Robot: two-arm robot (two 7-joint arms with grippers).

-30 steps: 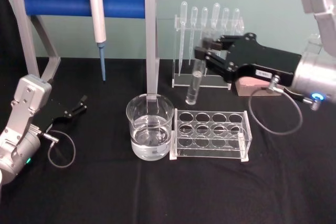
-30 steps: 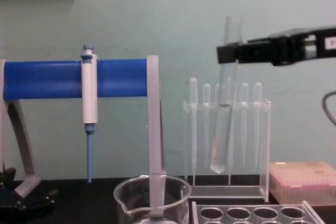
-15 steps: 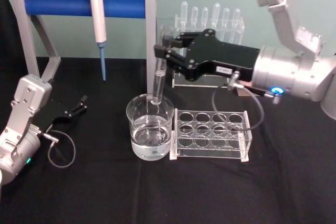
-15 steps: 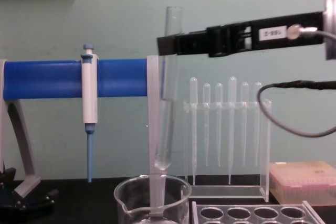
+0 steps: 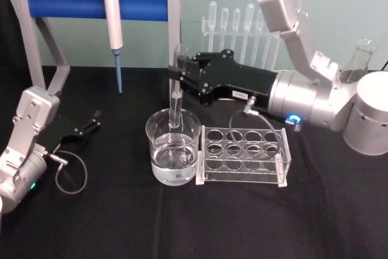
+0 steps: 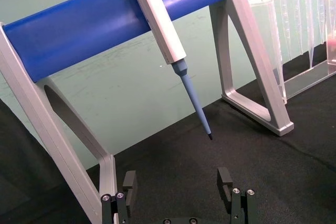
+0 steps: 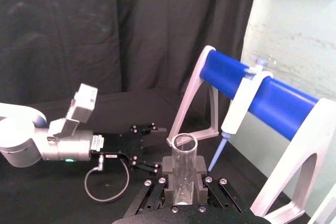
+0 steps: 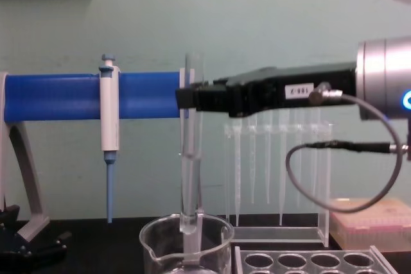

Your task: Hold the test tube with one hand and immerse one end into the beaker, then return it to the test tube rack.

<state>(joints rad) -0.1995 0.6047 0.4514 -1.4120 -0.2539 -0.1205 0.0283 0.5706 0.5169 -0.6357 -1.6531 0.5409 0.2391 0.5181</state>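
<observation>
The right gripper has its fingers clenched on the upper part of the test tube, which hangs upright below them with its open rim standing just above them. Directly beneath the fingers sits the beaker, partly filled with clear liquid. The tube's round end has passed the beaker's rim, but by my reading of the head view it has not yet reached the liquid. So the pickup and the carry over the beaker look done, the lowering is partway, and the dip itself and the return to the test tube rack are left. That rack stands empty, touching the beaker on the side toward the gripper's wrist and lower than the fingers. The left gripper rests parked on the black surface, well apart from the right fingers, with its own fingers spread and holding nothing. Counted: one test tube, one beaker, and one rack with twelve holes in three rows of four. There is also one blue-tipped pipette hung on the blue bar, and what looks like six thin pipettes in the clear stand behind the fingers.
</observation>
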